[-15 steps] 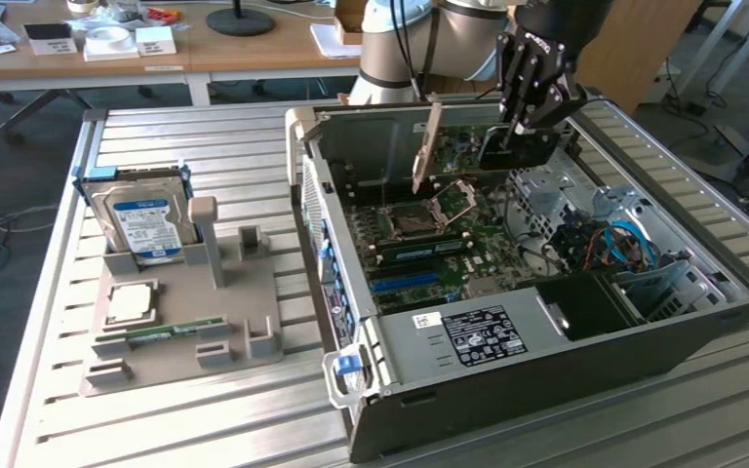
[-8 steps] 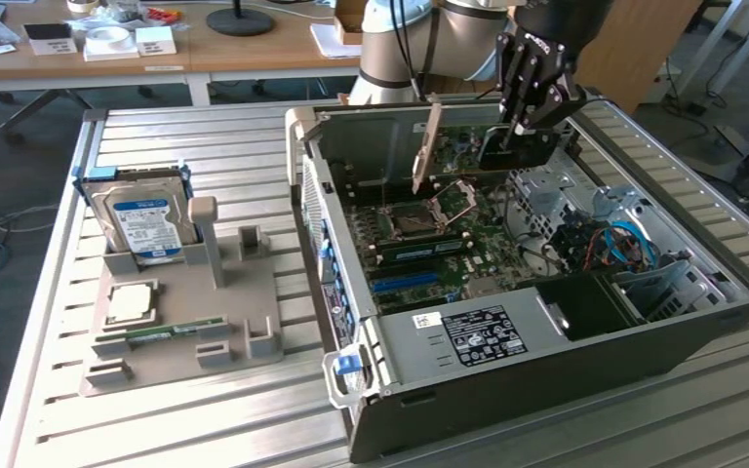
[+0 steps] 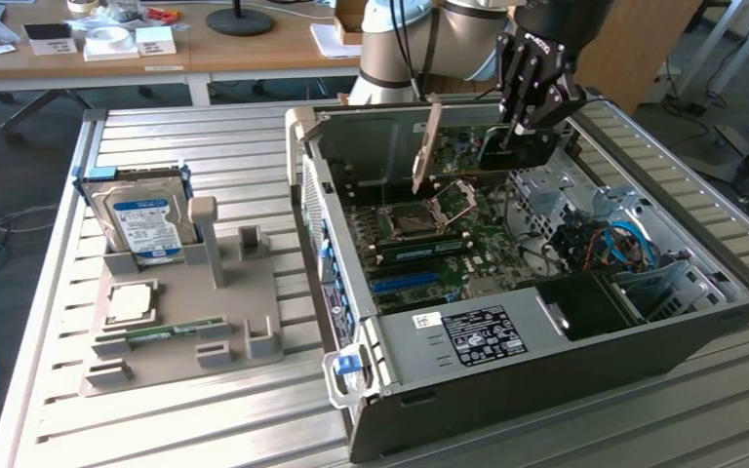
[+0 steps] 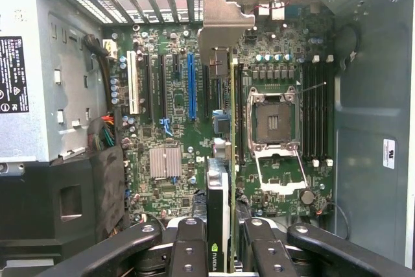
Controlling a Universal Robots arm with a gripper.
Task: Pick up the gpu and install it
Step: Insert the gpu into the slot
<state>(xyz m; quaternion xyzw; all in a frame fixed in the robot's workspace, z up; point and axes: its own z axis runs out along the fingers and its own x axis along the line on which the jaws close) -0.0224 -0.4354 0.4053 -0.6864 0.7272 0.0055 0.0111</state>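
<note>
A slatted metal bench (image 3: pixel 153 429) carries an open computer case (image 3: pixel 388 409) lying on its side, with the motherboard (image 4: pixel 168 115) facing up. Inside, the arm's end effector (image 4: pixel 224 257) clamps the gpu (image 4: pixel 232 160), holding the card edge-down over the expansion slots, beside the processor socket (image 4: pixel 272 121).

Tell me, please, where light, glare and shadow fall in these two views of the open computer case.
Exterior view: daylight glares off the ribbed metal table at that view's left, while the open black computer case is dimmer inside. Wrist view: the silver bracket of the thin green gpu gleams, and the black gripper shut on it sits in shadow.
</note>
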